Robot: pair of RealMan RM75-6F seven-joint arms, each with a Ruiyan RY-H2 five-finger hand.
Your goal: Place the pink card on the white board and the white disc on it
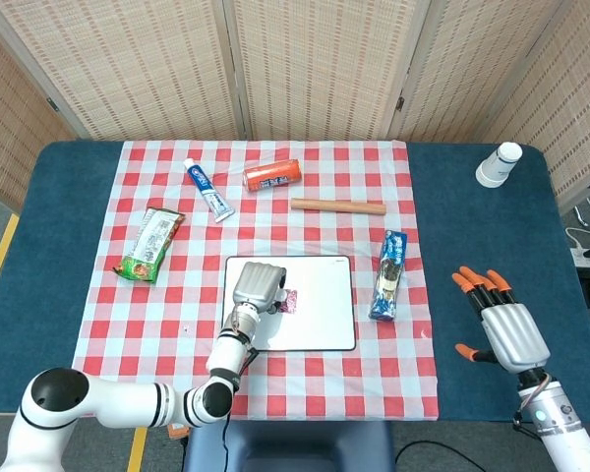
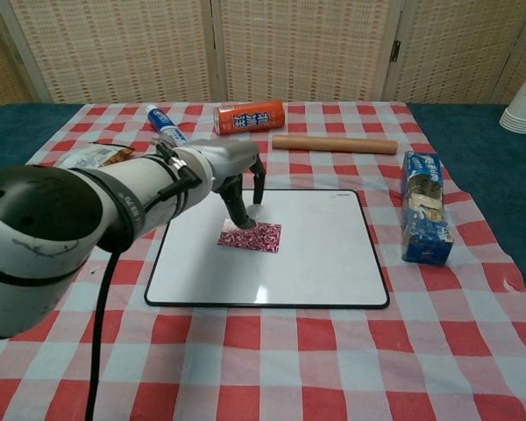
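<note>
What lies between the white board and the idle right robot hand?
In the head view, a blue snack packet lies on the checked cloth between the white board and the right robot hand; beyond it, bare blue table.

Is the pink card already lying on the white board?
Yes. The pink card lies flat on the white board, well inside its black rim; the left hand hovers over it.

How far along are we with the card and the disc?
Done: the pink card lies flat on the white board. In hand: the left hand pinches the white disc just above the card's far edge; the chest view shows it not yet set down. Left: lower the disc onto the card and let go. The right hand rests open, off to the side.
</note>
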